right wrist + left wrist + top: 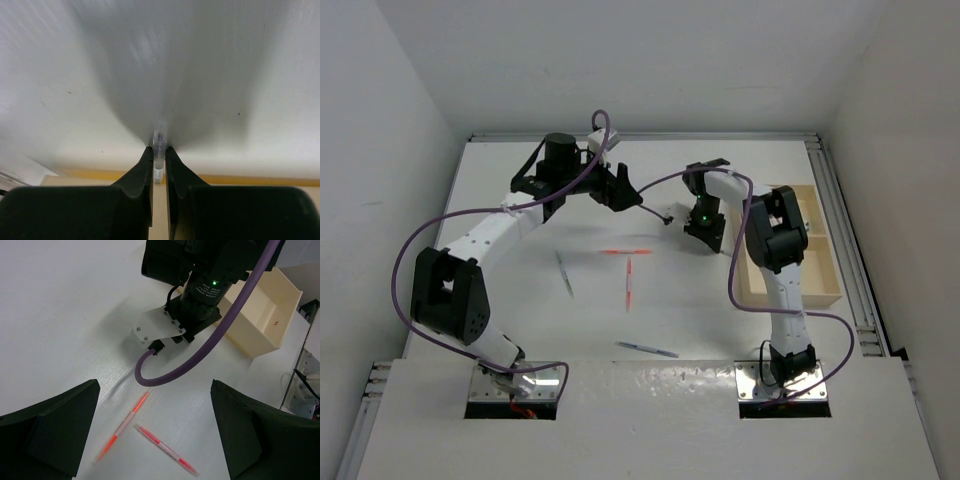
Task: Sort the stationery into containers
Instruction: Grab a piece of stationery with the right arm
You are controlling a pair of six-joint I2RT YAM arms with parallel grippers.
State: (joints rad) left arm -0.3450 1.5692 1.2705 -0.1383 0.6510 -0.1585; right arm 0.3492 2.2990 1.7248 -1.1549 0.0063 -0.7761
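Right gripper (159,150) clamped on one thin clear pen (159,136), down at the table just left of one wooden tray (790,301) by the right edge of the table (700,310); left gripper (154,385) spread wide, empty, above two orange-red pens (122,427) (165,450) close together; one grey pen (564,272) and one blue pen (647,349) well apart in open room.

The pens (122,427) are orange-red with whitish middles, the tray (260,335) pale cream, the cable (207,352) purple.

light: bright, even, overhead | shadows: soft on table (695,300) | right wrist: background blurred, possibly motion
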